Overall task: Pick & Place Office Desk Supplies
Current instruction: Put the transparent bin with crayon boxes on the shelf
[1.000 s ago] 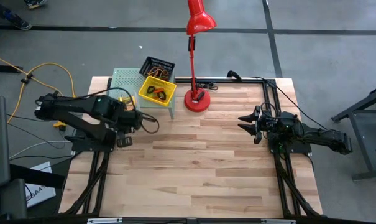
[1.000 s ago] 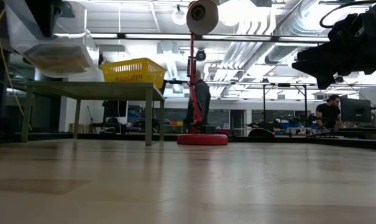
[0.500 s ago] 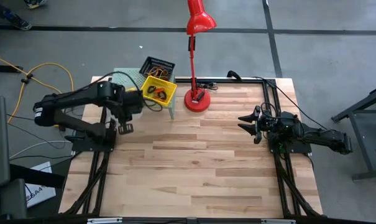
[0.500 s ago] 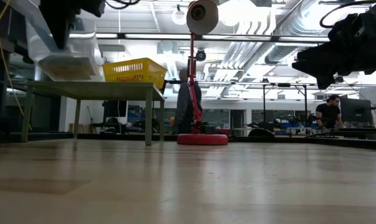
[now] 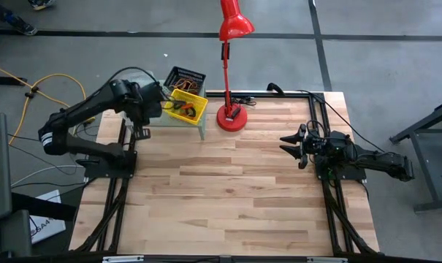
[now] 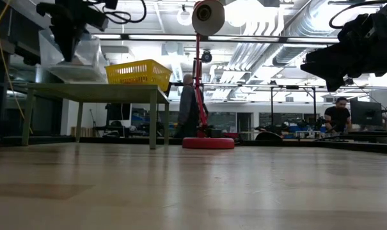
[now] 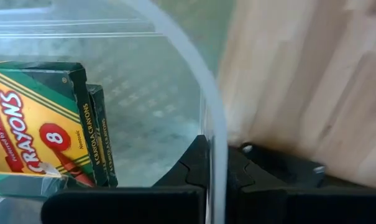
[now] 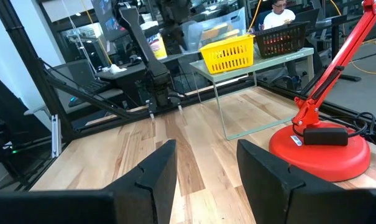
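Left gripper (image 5: pixel 153 101) – raised over the light-green rack (image 5: pixel 183 123) at the tabletop's (image 5: pixel 235 190) far-left corner; fingers (image 7: pixel 194 163) clenched on the rim of the clear bin (image 7: pixel 175 87), which hangs just above the rack top.
Clear bin contents – yellow crayon boxes (image 7: pixel 35 124) w/ green & red print, at least two, lying flat.
Yellow bin (image 5: pixel 185 107) – on the rack, beside the left gripper; holds small coloured loops (image 5: pixel 184 107).
Black-mesh bin (image 5: pixel 185 77) – behind the yellow bin, toward the far edge.
Red desk lamp (image 5: pixel 230 66) – base on tabletop just beside the rack.
Right gripper (image 5: pixel 289 145) – waits at right side, above bare wood, well apart from the bins; fingers (image 8: pixel 156 171) spread, nothing held.
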Motion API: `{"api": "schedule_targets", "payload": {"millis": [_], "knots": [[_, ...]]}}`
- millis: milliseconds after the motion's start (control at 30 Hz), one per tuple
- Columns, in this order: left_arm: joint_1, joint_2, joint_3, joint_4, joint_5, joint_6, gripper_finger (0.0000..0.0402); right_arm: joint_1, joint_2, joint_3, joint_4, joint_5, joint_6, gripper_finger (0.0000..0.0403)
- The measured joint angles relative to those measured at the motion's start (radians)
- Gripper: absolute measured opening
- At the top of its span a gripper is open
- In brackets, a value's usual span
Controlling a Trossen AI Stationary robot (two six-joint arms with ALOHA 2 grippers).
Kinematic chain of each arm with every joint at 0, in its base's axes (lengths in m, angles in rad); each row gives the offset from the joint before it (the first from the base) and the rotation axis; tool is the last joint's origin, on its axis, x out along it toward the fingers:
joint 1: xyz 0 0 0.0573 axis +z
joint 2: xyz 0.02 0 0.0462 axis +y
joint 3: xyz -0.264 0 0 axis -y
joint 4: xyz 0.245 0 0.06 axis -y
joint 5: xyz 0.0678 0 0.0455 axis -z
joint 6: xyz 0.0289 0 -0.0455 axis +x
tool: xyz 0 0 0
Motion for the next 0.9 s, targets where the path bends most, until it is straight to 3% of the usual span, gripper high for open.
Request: {"api": "schedule_targets", "payload": {"millis": [400, 900], "knots": [[0.182, 0.016, 0.0, -0.002, 0.022, 0.393, 0.0, 0.0, 0.0, 0.0, 0.0, 0.0, 0.0, 0.0155], [0.266, 0.022, -0.084, 0.002, 0.081, 0.409, 0.0, 0.0, 0.0, 0.0, 0.0, 0.0, 0.0, 0.0155]]}}
